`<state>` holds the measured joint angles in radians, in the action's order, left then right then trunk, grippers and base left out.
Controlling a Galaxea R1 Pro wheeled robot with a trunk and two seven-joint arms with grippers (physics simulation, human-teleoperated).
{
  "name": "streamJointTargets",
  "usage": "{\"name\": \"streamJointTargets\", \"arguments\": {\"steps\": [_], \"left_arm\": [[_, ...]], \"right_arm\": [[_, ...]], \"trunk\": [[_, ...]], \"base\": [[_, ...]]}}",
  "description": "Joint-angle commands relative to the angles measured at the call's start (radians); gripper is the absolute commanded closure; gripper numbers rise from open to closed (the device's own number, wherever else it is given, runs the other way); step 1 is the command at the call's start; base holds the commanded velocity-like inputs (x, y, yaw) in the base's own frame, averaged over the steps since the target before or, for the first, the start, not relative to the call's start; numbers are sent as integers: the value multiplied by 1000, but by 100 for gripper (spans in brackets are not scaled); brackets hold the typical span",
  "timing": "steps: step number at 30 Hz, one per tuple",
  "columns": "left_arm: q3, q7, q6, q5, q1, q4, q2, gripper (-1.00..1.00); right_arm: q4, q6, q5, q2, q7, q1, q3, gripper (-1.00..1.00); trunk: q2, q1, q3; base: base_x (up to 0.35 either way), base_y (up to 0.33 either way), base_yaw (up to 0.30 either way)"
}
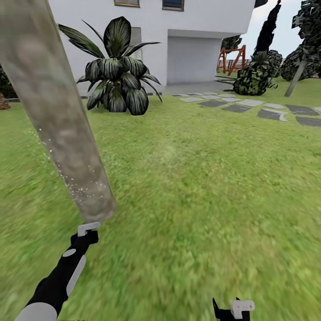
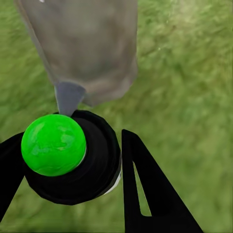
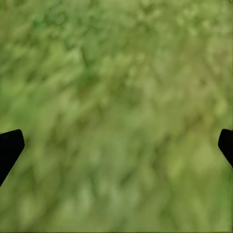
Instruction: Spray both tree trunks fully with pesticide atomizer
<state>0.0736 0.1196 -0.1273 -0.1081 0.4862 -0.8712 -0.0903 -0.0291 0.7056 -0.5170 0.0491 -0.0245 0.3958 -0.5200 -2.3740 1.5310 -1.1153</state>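
A thick, mottled grey-brown tree trunk (image 1: pixel 58 116) leans across the left of the head view, its base meeting the grass floor (image 1: pixel 200 191). Fine white specks dot its lower part and left edge. My left gripper (image 1: pixel 84 237) is stretched toward the trunk's base, shut on the pesticide atomizer (image 1: pixel 87 228). In the left wrist view the atomizer (image 2: pixel 73 160) is a black bottle with a bright green ball, held between both fingers (image 2: pixel 145 189), and its grey nozzle points at the tree trunk (image 2: pixel 90 46) just ahead. My right gripper (image 1: pixel 229 310) hangs low over grass, open and holding nothing (image 3: pixel 116 145).
A large dark-leaved plant (image 1: pixel 117 73) stands behind the trunk, before a white house (image 1: pixel 191 40). Grey stepping stones (image 1: pixel 249 106) cross the lawn at the right, with dark bushes (image 1: pixel 254 76), a thin-stemmed tree (image 1: pixel 296 78) and an orange frame (image 1: pixel 232 60) beyond.
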Motion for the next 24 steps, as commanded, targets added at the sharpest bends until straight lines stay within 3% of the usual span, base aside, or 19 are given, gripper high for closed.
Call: {"name": "streamJointTargets", "arguments": {"steps": [1, 6, 17, 24], "left_arm": [[0, 0, 0, 0, 0, 0, 0, 100], [3, 1, 0, -1, 0, 0, 0, 100], [6, 0, 0, -1, 0, 1, 0, 100], [6, 0, 0, -1, 0, 1, 0, 100]], "right_arm": [[0, 0, 0, 0, 0, 0, 0, -100], [0, 0, 0, 0, 0, 0, 0, -100], [0, 0, 0, 0, 0, 0, 0, -100], [0, 0, 0, 0, 0, 0, 0, -100]], "trunk": [[0, 0, 0], [0, 0, 0], [0, 0, 0], [0, 0, 0]], "base": [[114, -267, 277], [114, -267, 252], [114, -267, 35], [114, -267, 251]]}}
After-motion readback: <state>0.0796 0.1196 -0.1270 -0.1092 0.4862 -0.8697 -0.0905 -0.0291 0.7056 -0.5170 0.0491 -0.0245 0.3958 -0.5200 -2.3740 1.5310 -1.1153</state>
